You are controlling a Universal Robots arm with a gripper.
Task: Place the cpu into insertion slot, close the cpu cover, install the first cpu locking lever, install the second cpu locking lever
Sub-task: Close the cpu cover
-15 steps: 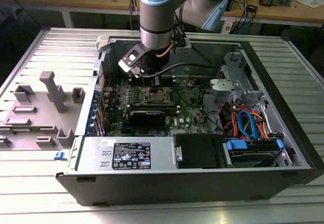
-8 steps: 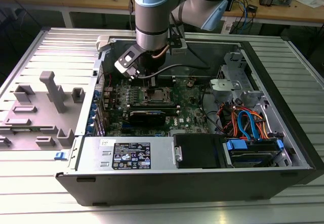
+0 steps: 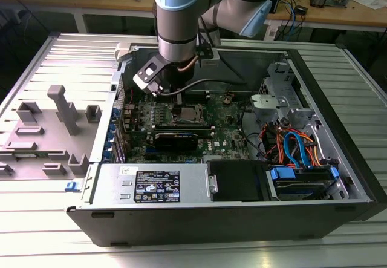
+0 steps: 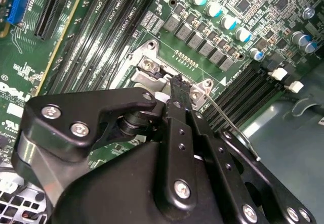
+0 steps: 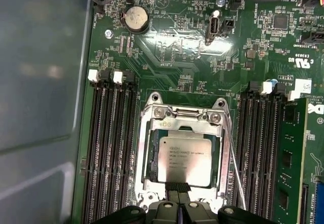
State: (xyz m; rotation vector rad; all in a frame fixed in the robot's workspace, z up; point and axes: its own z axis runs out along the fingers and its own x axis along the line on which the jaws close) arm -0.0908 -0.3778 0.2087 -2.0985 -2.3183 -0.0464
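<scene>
Your tool (image 5: 177,187): fingers together, nothing visibly gripped, tip down at edge of cpu cover (image 5: 183,117). You have cpu (image 5: 185,158) seated flat in insertion slot (image 5: 151,166), cover frame looks lowered around it. Wire lever (image 5: 236,168) runs just beside socket, latch state unclear. Judgement: chip light, stiff, fragile, so take it by edges only. Cover is thin stiff metal, so push frame rim, not chip top.

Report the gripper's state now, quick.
Gripper: closed, fingertips together at the edge of the cpu cover, nothing visible between them.
</scene>
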